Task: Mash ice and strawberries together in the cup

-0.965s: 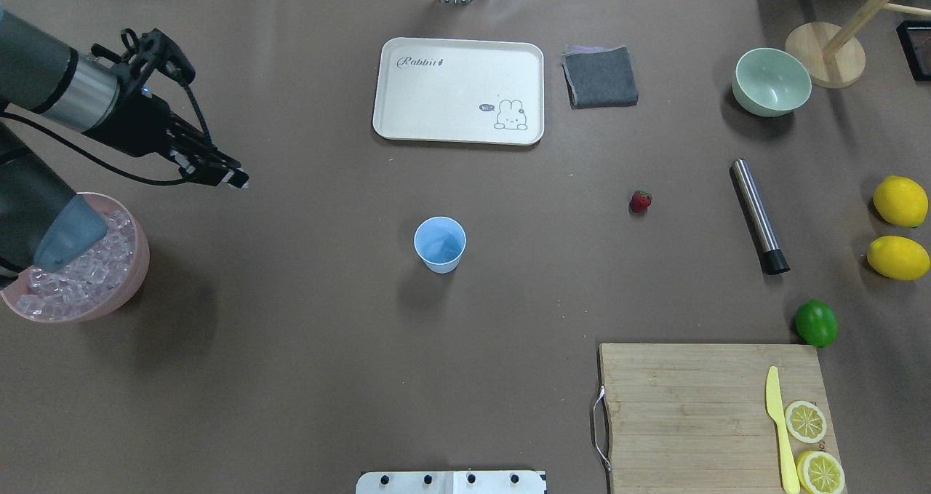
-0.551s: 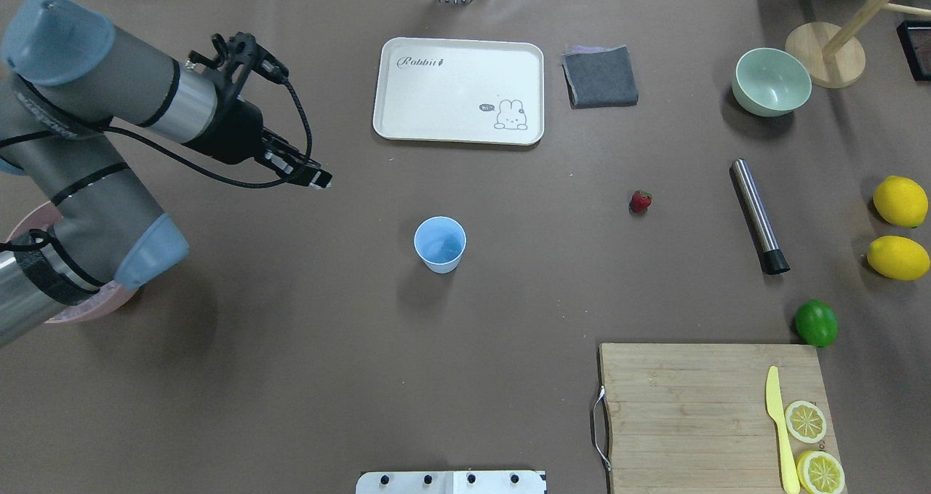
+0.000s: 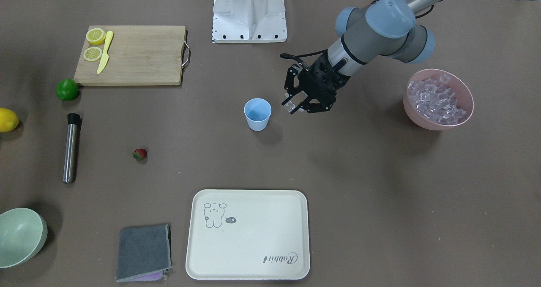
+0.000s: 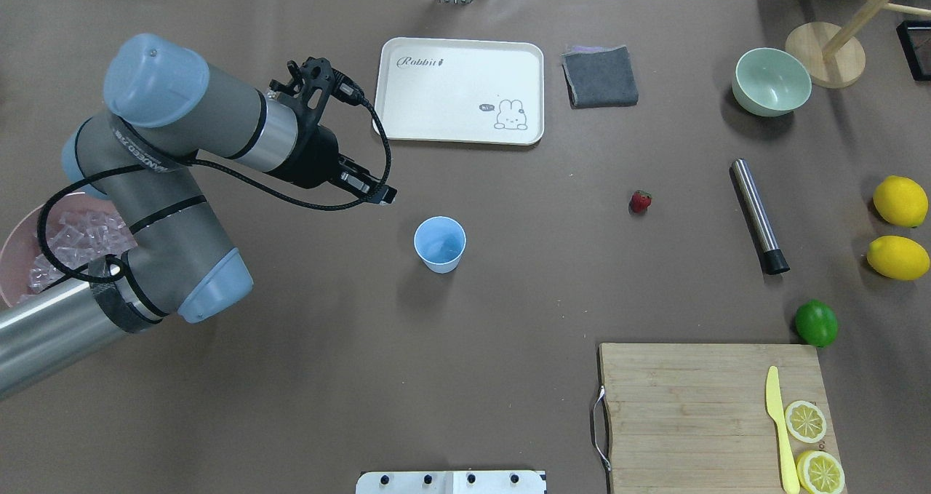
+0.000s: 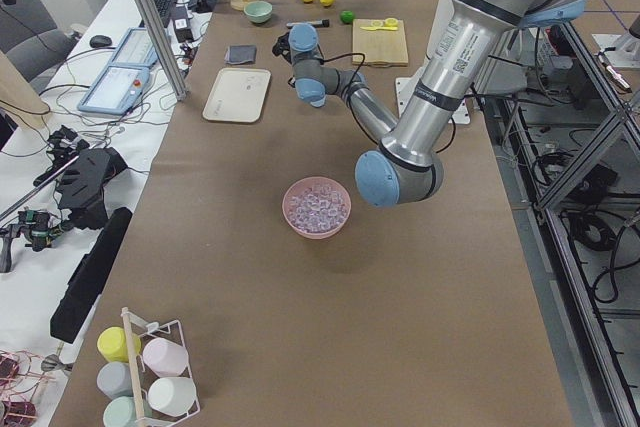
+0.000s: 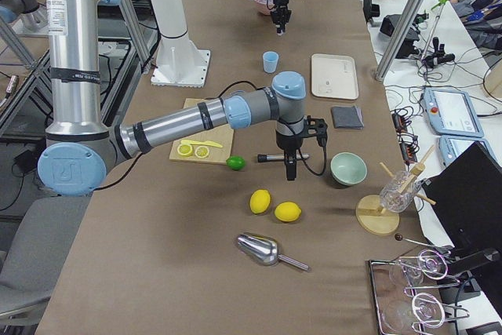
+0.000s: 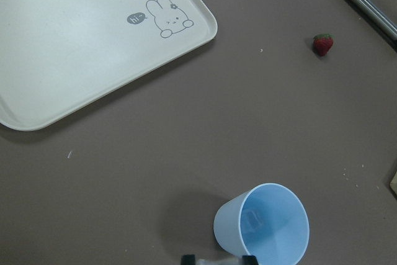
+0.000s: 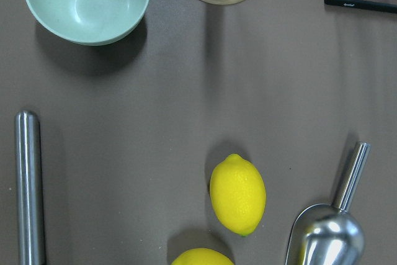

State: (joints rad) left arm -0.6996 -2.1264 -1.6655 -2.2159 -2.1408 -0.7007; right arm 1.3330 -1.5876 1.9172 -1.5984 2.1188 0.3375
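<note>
**Spotter:** What have the left gripper's (image 3: 293,107) fingers got?

**Me:** I've got them pinching one ice cube (image 3: 289,106), raised just beside the cup (image 3: 258,114). I judge that height clears the rim.

**Spotter:** Room to move?

**Me:** Plenty. Nothing crowds the cup, and the strawberry (image 3: 140,154) lies well apart. On the right gripper (image 6: 292,169), I can't tell the fingers.

Left arm: I log it folded at the elbow, forearm reaching over the table, wrist angled down. Left gripper (image 3: 294,107): jaws pinched on one ice cube (image 3: 289,106). Right arm: extended; right gripper (image 6: 291,169) points straight down, jaws unreadable.
</note>
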